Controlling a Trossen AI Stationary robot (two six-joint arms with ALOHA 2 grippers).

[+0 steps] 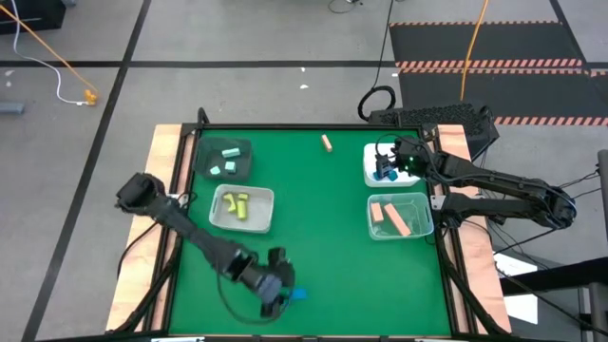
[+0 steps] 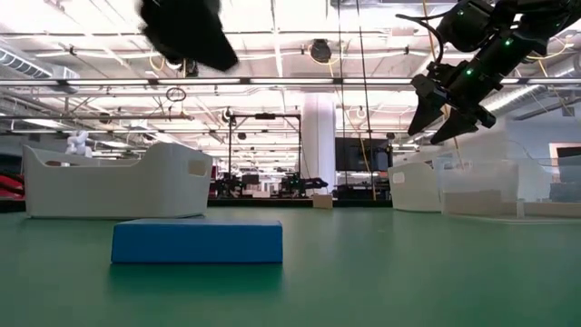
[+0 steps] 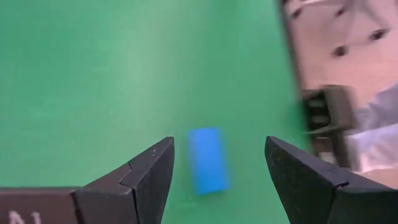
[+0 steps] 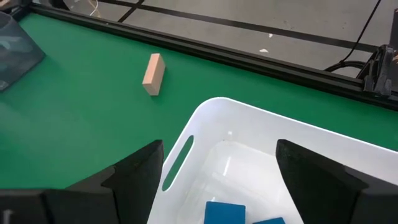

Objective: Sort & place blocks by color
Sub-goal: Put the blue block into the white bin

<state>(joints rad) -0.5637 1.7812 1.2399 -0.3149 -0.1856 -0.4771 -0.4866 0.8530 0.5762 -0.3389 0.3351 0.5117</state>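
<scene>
Overhead and level views share, seemingly, the blue block (image 2: pixel 197 242)

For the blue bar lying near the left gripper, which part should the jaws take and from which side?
Judging by its pose, grip the blue bar across its short width, on the two long sides near mid-length, coming straight down from above. It lies flat on the green table with open mat all round, and the left gripper is already open, jaws above it.

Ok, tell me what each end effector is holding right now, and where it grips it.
Nothing is held. The left end effector is open above the blue block on the mat; the right end effector is open and empty over the white bin.
</scene>
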